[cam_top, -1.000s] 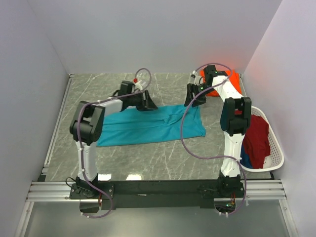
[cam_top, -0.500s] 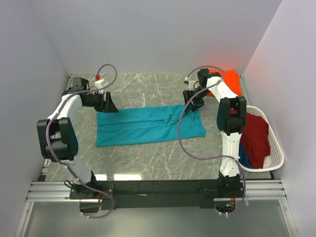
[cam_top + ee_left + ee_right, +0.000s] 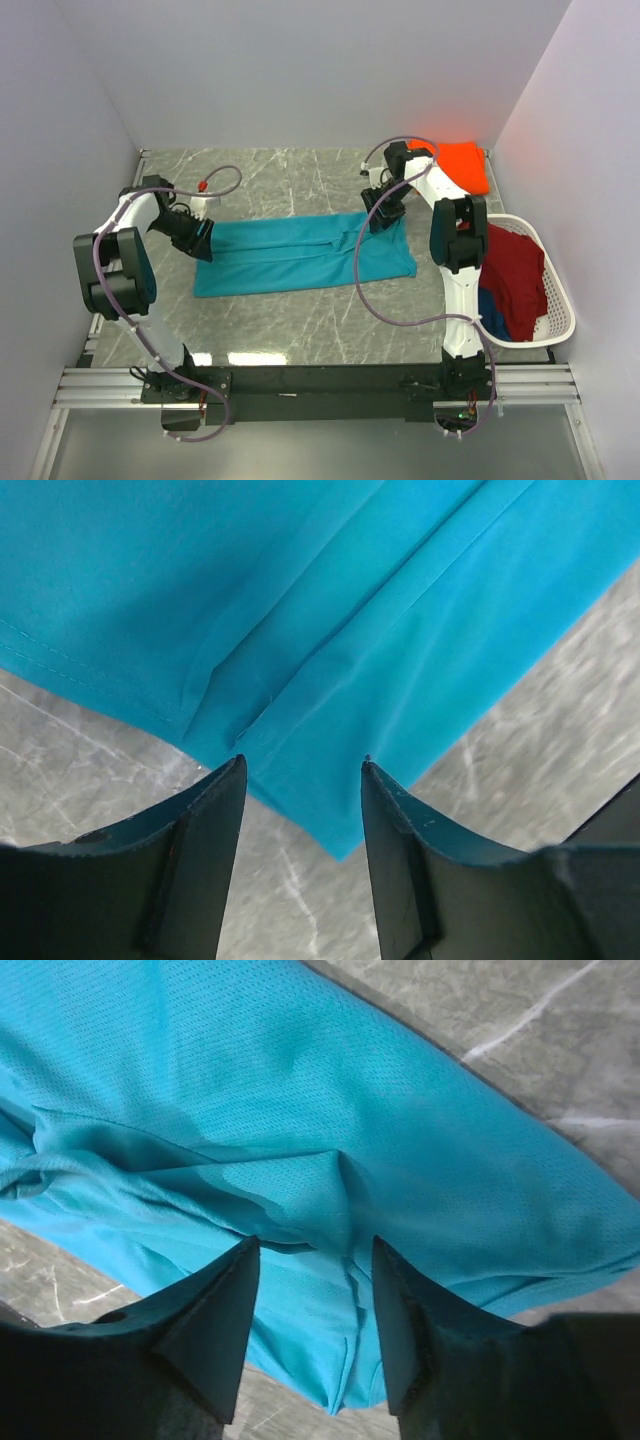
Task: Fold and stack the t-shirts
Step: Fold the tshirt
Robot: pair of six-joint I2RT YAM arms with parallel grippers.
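teal shirt point(image 3: 300, 255) flat on table point(image 3: 270, 330), mid-span | left gripper point(image 3: 303, 765) parted, empty, over left corner | right gripper point(image 3: 315, 1245) parted, empty, over bunched right end | risk: pinching only top layer at wrinkles, dragging fold crooked

Flat teal t-shirt point(image 3: 300, 255); orange t-shirt point(image 3: 462, 165) far-right

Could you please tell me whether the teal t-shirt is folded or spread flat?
Partly folded: the teal t-shirt lies as a long band, one layer overlapping another.
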